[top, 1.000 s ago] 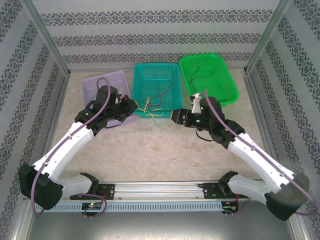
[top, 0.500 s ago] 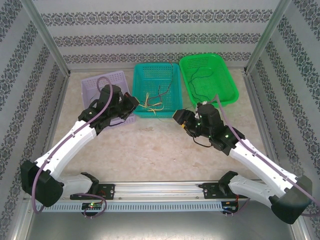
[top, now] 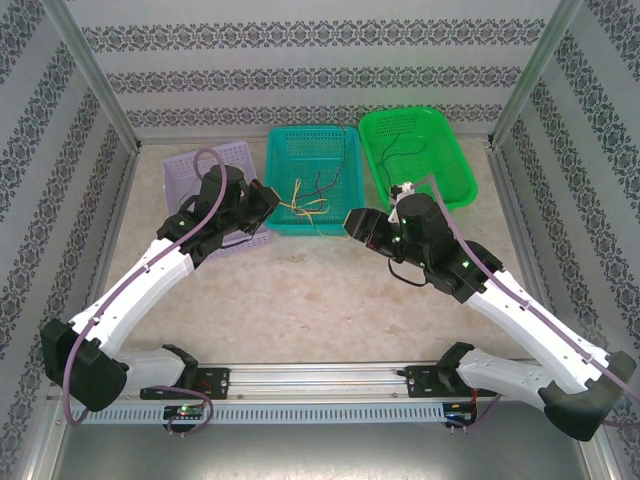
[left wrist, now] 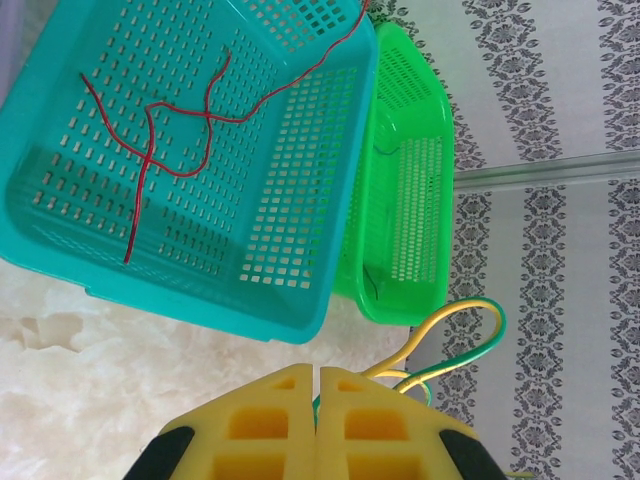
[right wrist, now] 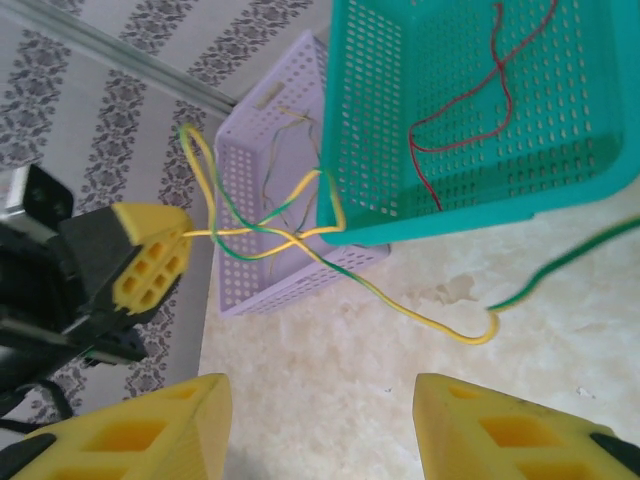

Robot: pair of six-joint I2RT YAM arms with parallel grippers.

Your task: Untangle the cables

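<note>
Your left gripper [left wrist: 316,425] has its yellow pads pressed flat together, pinching the yellow-and-green cables [right wrist: 300,243], which come out at one side of the pads in a loop. From the overhead view you can see that gripper poised at the near left corner of the teal basket [top: 300,155], with the purple basket [top: 190,170] just beside it on the left. The pinched strands run from the pads across the front wall of the teal basket and cross over each other there. They then trail through the air above the pale table [top: 300,300], where one bends sharply and a green length goes off to the right edge of the right wrist view. Your right gripper [right wrist: 320,420] stands with its jaws apart and nothing between them, high over the table in front of the teal basket, facing those strands but clear of them. Inside the teal basket a red cable [left wrist: 190,125] lies in loose curls on the floor, one end climbing over the far rim. A thin dark cable [top: 400,150] lies in the green basket [top: 445,150], which sits just beside the teal one on the right
</note>
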